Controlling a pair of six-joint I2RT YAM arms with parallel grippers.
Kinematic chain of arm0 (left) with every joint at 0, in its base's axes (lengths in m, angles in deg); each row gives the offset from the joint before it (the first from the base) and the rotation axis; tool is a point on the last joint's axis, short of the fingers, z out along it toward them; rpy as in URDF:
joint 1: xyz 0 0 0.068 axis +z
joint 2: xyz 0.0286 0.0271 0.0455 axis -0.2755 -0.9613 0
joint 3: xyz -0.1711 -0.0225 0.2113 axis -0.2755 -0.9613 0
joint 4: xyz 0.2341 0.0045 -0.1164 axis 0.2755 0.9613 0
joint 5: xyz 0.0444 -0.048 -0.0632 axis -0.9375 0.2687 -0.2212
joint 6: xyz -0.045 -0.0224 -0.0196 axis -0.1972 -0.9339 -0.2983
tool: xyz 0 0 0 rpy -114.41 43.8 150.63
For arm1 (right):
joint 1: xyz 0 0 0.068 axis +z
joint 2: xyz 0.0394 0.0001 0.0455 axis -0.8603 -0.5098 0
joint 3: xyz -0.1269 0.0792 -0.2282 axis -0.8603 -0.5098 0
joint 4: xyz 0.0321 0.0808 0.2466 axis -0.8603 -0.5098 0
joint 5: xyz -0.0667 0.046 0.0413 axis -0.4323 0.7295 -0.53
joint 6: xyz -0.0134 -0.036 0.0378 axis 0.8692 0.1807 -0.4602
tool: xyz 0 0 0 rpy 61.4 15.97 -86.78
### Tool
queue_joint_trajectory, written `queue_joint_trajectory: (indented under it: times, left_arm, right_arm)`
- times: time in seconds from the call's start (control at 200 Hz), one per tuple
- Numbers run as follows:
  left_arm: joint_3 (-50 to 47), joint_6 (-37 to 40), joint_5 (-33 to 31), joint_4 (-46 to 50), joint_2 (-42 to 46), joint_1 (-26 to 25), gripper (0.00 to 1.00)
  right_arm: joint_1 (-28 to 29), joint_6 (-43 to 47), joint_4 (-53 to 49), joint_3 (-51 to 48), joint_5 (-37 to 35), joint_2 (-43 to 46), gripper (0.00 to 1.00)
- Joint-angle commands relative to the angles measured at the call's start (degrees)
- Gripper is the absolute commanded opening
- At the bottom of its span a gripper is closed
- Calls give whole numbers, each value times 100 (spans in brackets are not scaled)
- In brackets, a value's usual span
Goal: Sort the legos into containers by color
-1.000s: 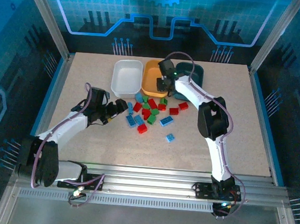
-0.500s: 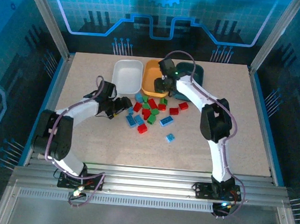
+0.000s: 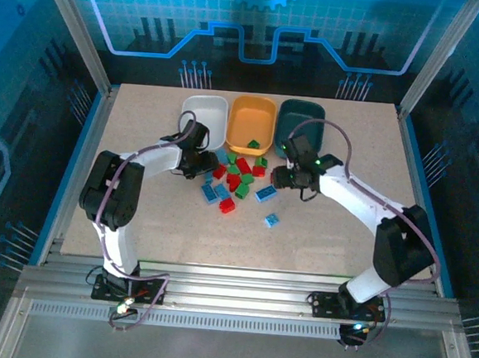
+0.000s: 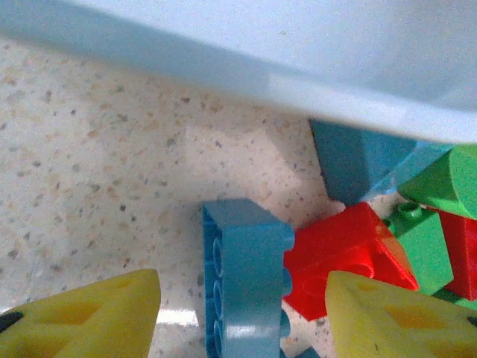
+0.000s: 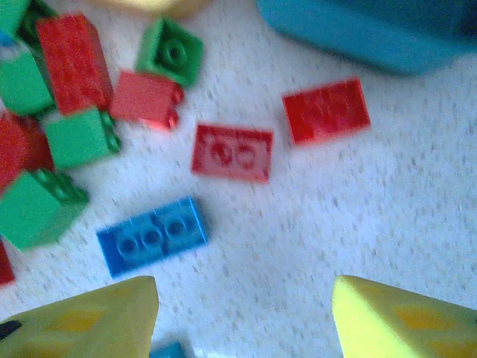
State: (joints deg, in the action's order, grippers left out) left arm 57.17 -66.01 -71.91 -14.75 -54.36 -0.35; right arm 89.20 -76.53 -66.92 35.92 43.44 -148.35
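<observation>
Red, green and light blue legos (image 3: 235, 180) lie heaped on the table in front of three trays: white (image 3: 204, 103), orange-yellow (image 3: 253, 114) and dark teal (image 3: 307, 114). One green brick (image 3: 253, 144) lies in the orange-yellow tray. My left gripper (image 3: 201, 164) is at the heap's left edge, just below the white tray. It is open, its fingers either side of a blue brick (image 4: 246, 276) standing on its side, a red brick (image 4: 346, 257) touching it. My right gripper (image 3: 279, 179) hangs open over bare table right of the heap, near a flat blue brick (image 5: 153, 235) and two red bricks (image 5: 232, 153).
The white tray's rim (image 4: 298, 74) is close ahead of the left fingers. The teal tray's wall (image 5: 373, 30) lies beyond the right gripper. A lone blue brick (image 3: 271, 220) sits apart, nearer the front. Bare tabletop stretches to the left, right and front.
The right gripper has left the orange-yellow tray and swung down to the right of the heap; a green brick now shows in that tray. The left gripper has moved up to the heap's left edge.
</observation>
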Motion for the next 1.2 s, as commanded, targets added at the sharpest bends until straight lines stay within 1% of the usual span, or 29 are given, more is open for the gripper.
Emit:
queue_joint_trajectory:
  times: [0.0,0.06,0.215,0.385,0.45,0.525,0.595,0.675,0.77,0.865,0.915,0.981,1.066,1.196]
  left_arm:
    - [219,160,-177,187,-234,8,56]
    - [262,176,-197,203,-331,8,55]
    - [190,249,-264,191,-388,16,42]
    - [-73,386,-428,212,-97,17,22]
    - [-148,459,-493,298,137,17,15]
    - [-236,505,-559,411,524,25,7]
    - [-248,535,-600,575,963,25,3]
    - [-182,600,-623,699,1411,25,2]
    - [137,706,-572,853,1555,72,1]
    - [630,736,-442,865,1258,199,0]
    - [931,686,-242,844,971,302,0]
    - [1428,617,-20,803,460,427,2]
    - [2224,577,169,873,-342,588,1]
    - [3459,523,511,1189,-1447,758,2]
  right_arm:
    - [-12,-29,1,-313,-120,482,64]
    - [-76,-41,-16,-414,-108,611,64]
    - [-223,-35,-60,-480,-81,784,64]
    - [-366,-228,30,-585,-292,998,62]
    - [-450,-414,103,-678,-413,1108,60]
    - [-579,-727,283,-856,-485,1282,61]
    - [-737,-1014,450,-1029,-485,1453,62]
    - [-987,-1272,577,-1140,-435,1568,64]
    - [-1305,-1464,599,-1115,-240,1473,65]
    - [-1516,-1559,505,-973,14,1301,64]
    - [-1538,-1582,502,-960,61,1279,64]
    - [-1560,-1659,465,-986,26,1309,65]
    - [-1585,-1726,380,-1011,80,1337,65]
    - [-1630,-1668,225,-900,202,1222,70]
